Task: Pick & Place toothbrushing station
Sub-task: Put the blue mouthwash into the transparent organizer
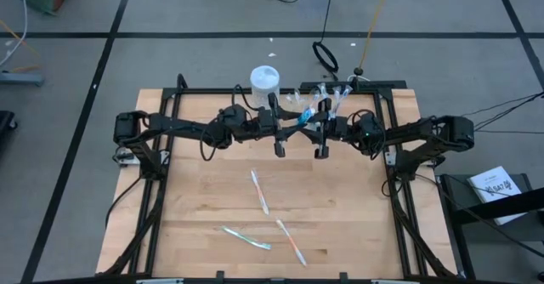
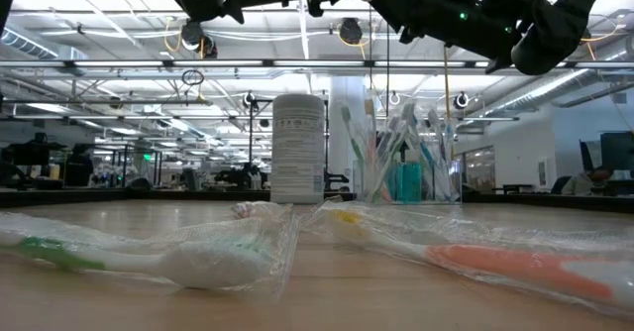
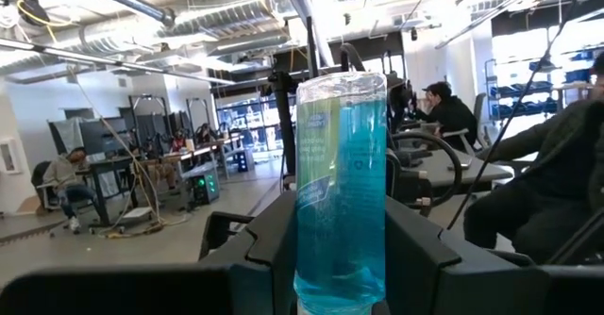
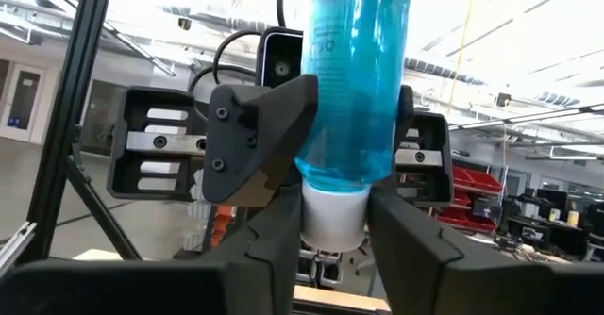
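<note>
A translucent blue tube (image 3: 340, 183) with a white cap hangs upright, cap down, above the far middle of the table, between my two grippers. My left gripper (image 3: 340, 258) comes at it from the table's left and is shut on its body. My right gripper (image 4: 335, 244) comes from the right, lower down, shut on the cap. Behind them a clear cup (image 1: 327, 99) holding several toothbrushes stands on the table's far edge. Three wrapped toothbrushes (image 1: 259, 190), (image 1: 246, 237), (image 1: 291, 241) lie flat on the wood. My left gripper pinches the tube's blue body (image 3: 307, 211) between its two fingers, one on each side, coming nearly level from the table's left. The tube stands upright in the hold, clear of the table. My right gripper has its two fingers against opposite sides of the white cap (image 4: 335, 216) at the tube's lower end. It comes from the table's right, slanting upward, below my left gripper's fingers (image 4: 255, 136).
A white canister (image 1: 265, 82) stands left of the cup at the table's far edge. The black frame rails (image 1: 161, 173) run along both sides of the table. Bare wood lies between the arms and the loose toothbrushes.
</note>
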You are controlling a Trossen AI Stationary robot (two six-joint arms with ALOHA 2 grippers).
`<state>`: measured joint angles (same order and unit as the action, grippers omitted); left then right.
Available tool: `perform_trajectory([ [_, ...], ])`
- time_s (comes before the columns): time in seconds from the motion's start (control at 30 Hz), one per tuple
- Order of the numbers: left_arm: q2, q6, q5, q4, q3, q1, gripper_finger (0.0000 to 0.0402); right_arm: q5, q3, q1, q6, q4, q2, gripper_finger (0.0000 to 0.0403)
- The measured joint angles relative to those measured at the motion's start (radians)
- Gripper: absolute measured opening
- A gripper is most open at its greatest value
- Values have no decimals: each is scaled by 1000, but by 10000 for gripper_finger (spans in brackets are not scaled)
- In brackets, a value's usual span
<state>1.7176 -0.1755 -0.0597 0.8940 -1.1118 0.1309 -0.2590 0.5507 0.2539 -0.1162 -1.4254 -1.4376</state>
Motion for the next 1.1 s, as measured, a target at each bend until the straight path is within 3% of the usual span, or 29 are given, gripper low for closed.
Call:
perform_trajectory([
  [1.1,0,-67,43,-16,0,1,118,24,0,41,-47,113,52,99],
])
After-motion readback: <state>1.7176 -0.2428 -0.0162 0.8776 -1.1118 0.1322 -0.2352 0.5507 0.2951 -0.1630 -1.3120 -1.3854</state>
